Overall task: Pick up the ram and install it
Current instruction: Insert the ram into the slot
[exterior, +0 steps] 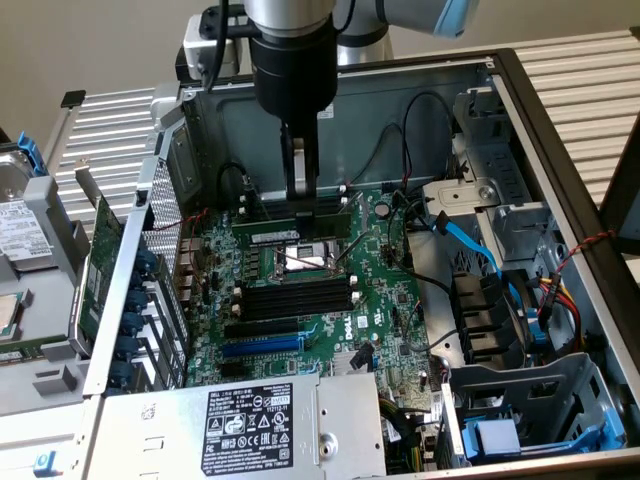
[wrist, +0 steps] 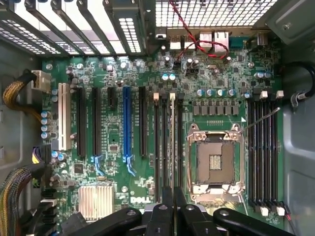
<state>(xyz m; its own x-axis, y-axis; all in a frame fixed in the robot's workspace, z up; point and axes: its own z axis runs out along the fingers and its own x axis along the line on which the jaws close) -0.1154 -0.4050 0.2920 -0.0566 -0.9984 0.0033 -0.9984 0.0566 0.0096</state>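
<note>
As the jaws stand shut, the ram (exterior: 297, 232) (wrist: 172, 142) is held between them above the board

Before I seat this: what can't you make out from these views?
- Whether the slot's end clips are open: exterior view, too small to tell.
- Near ends of the slots beside the CPU socket: wrist view, covered by the hand's own black links.
</note>
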